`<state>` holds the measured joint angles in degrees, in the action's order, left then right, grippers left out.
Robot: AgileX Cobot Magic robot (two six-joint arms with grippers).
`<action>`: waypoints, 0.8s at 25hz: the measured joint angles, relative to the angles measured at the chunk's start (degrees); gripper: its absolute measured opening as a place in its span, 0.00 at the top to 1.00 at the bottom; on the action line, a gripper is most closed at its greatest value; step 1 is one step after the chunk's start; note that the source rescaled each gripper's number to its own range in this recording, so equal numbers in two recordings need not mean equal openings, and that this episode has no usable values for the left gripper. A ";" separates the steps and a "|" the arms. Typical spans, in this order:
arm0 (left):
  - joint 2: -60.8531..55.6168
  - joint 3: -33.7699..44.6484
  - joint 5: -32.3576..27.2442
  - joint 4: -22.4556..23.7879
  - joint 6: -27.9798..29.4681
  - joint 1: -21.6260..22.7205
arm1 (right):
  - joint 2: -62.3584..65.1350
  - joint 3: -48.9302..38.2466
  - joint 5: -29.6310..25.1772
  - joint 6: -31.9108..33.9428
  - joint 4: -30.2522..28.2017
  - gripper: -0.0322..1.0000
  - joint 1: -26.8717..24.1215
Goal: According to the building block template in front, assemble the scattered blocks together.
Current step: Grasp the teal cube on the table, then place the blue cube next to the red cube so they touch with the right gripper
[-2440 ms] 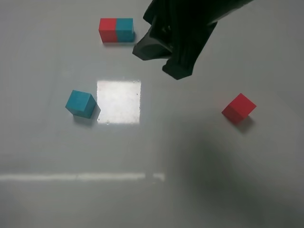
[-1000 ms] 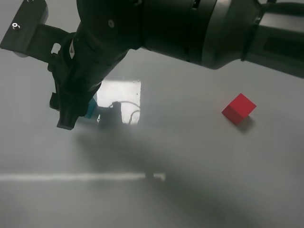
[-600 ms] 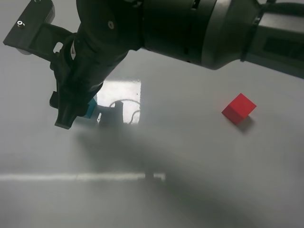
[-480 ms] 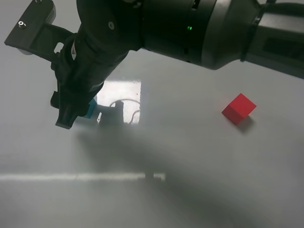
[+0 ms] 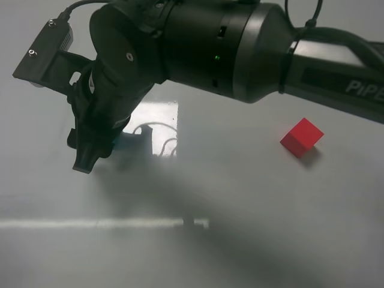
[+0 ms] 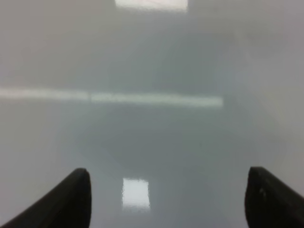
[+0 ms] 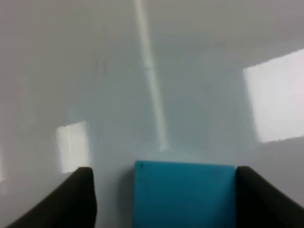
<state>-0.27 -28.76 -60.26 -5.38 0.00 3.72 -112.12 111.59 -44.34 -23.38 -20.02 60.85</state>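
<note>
Right gripper [image 7: 164,190] open astride the teal block [image 7: 185,202], block off-centre in the jaws; closing risks shoving or twisting it

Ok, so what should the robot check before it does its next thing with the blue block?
1. Teal cube sits inside the right tool: ok.
2. Right tool shut on the cube: not ok, a gap shows on one side.
3. Red cube out in the open, with nothing on it: ok.
4. Template in sight to copy the colour order: not ok, none of the views shows it.
5. Left tool open and empty: ok.
</note>
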 joint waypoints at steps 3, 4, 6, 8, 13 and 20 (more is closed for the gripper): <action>0.00 0.00 0.00 0.00 0.00 0.00 | -0.75 0.00 0.00 0.31 -0.07 0.54 -0.11; 0.00 0.00 0.00 0.00 0.00 0.00 | -1.09 0.00 0.00 0.31 -0.07 0.54 -0.26; 0.00 0.00 0.00 0.00 0.00 0.00 | -1.64 0.00 -0.01 0.59 -0.20 0.54 -0.68; 0.00 0.00 0.00 0.00 0.00 0.00 | -2.17 0.00 0.00 0.92 -0.49 0.54 -1.26; 0.00 0.00 0.00 0.00 0.00 0.00 | -2.17 0.07 0.05 1.24 -0.96 0.97 -1.65; 0.00 0.00 0.00 0.00 0.00 0.00 | -1.32 0.01 -1.30 1.33 -1.07 0.96 -1.65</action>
<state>-0.27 -28.76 -60.26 -5.38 0.00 3.72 -113.44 111.59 -45.64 -22.05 -21.09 59.20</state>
